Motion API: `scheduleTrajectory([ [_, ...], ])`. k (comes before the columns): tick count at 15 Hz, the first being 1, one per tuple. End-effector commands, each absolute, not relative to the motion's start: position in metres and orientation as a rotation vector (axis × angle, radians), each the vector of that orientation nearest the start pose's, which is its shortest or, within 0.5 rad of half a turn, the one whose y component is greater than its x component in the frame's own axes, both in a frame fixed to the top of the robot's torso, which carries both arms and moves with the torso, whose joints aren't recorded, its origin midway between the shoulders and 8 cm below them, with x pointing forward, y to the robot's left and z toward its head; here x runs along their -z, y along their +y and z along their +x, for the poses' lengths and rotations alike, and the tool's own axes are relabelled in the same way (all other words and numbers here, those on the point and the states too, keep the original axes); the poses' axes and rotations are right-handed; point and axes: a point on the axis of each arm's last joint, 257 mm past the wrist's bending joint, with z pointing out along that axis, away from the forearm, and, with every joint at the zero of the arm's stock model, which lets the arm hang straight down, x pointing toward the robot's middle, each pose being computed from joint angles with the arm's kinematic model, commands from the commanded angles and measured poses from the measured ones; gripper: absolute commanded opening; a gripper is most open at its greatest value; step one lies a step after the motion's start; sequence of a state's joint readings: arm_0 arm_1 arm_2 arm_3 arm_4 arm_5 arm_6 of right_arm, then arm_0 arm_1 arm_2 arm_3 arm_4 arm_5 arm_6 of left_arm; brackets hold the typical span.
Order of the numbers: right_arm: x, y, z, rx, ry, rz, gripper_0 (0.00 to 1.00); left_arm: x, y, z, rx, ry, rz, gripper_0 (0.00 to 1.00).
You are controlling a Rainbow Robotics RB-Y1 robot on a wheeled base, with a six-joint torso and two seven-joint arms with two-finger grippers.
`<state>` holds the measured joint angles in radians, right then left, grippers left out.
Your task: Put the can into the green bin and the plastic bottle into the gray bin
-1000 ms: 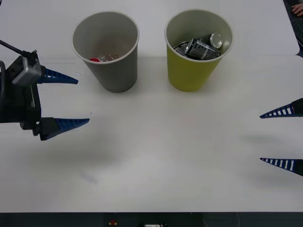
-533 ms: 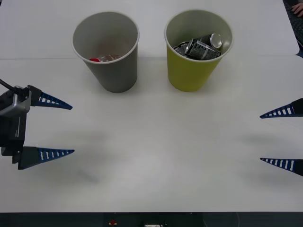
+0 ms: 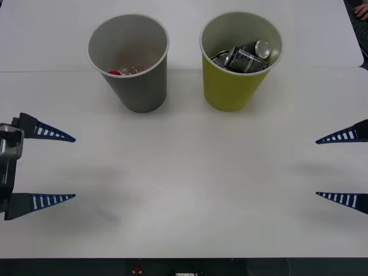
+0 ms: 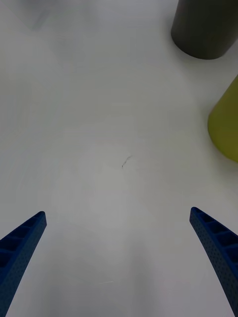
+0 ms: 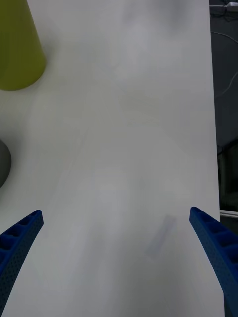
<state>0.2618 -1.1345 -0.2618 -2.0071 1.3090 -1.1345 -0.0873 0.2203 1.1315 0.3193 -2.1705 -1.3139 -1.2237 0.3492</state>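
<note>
The gray bin (image 3: pixel 131 63) stands at the back left of the white table, and the plastic bottle (image 3: pixel 125 71) lies at its bottom, red cap showing. To its right the green bin (image 3: pixel 237 66) holds the can (image 3: pixel 244 57), along with other crushed metal. My left gripper (image 3: pixel 72 167) hovers open and empty over the table's left side, well in front of the gray bin. At the right edge my right gripper (image 3: pixel 317 168) is open and empty too. The wrist views show both bins' sides: gray bin (image 4: pixel 203 27), green bin (image 4: pixel 225 126), green bin (image 5: pixel 17 47).
The white table (image 3: pixel 190 178) stretches bare between the two grippers. Its front edge runs along the bottom of the front view, with dark floor beyond. In the left wrist view the table's edge and cables (image 5: pixel 225 74) lie past it.
My left gripper has drawn back from beside the gray bin toward the front left, staying open. The right gripper, both bins and their contents have not moved.
</note>
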Motion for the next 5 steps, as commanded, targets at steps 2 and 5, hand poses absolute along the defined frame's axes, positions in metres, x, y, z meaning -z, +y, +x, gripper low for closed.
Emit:
scheduleTrajectory([
  [2, 0.1666, -0.2858, 0.3413, -0.209, 1.596, -1.634, 1.0, 0.1361, 0.2469, 0.3165, 0.325, 1.651, 1.62, 1.0],
  [5, 0.1666, -0.2858, 0.3413, -0.209, 1.596, -1.634, 1.0, 0.138, 0.2491, 0.3167, 0.326, 1.659, 1.616, 1.0],
])
